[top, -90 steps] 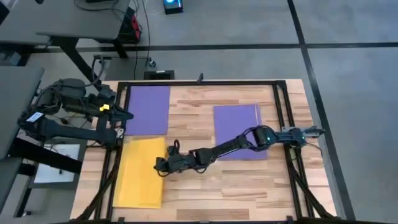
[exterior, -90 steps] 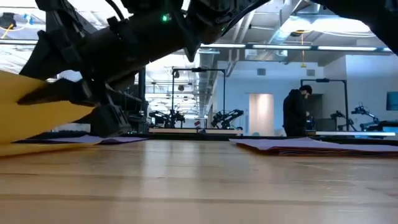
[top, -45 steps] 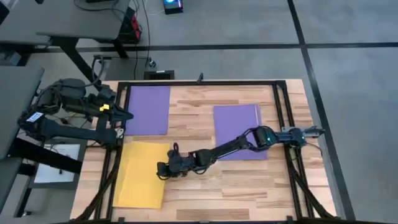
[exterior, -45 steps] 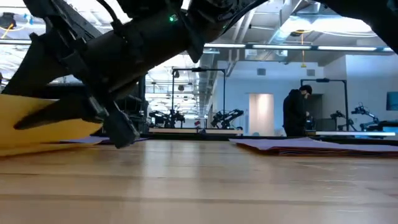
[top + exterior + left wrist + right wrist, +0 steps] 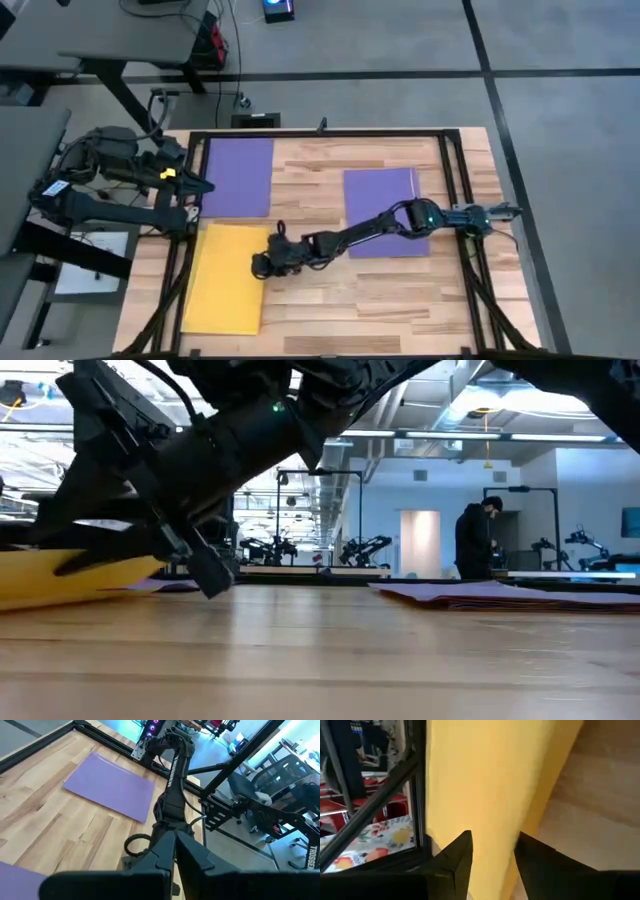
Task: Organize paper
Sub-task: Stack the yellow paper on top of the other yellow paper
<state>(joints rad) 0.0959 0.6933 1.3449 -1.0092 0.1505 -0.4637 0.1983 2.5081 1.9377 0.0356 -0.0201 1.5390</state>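
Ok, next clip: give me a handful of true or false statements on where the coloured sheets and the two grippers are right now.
1. The right gripper is at the yellow paper's edge nearest the table's middle. True.
2. The yellow paper lies on top of a purple sheet. False: it lies on the wooden table, apart from both purple sheets.
3. Two purple sheets are on the table, one near the left arm and one under the right arm. True.
4. The left gripper is holding the yellow paper. False: it waits at the table's left edge beside the purple sheet, holding nothing.
5. The right gripper's fingers are pressed together. False: the right wrist view shows a gap between them.
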